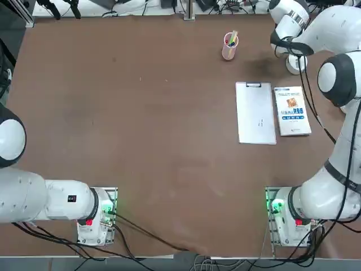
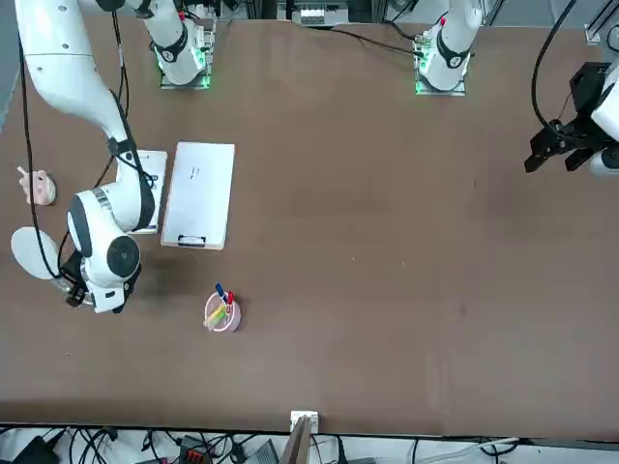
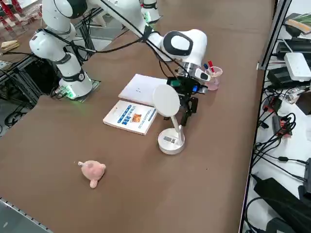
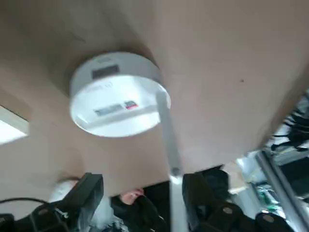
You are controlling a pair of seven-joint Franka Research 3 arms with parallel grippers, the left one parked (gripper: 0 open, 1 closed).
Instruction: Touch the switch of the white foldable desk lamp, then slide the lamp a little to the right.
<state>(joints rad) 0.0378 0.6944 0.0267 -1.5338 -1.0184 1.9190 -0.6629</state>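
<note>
I am having the right gripper hover by the lamp with its jaws standing wide apart, gripping nothing; in the wrist view the thin arm of the white foldable desk lamp is running between the fingers, nearer one of them, and I can't tell whether it is touching. Beyond them its round white base is sitting flat on the brown table, and the lamp is standing upright with its oval head raised. Going outward from the base in the right side view, the white booklet with blue print is lying at ten o'clock, the white clipboard at eleven, the pink pen cup at one, and the small pink toy at eight. As for progress, I am seeing no finger pressing the base, and nothing is showing me whether the switch has been touched or the lamp is lit, so I am leaving that half uncertain. The slide is looking like the part remaining: no push is evident, and I am judging that a gentle, low nudge to the robot's right will be needed, since pushing high could tip the lamp.
</note>
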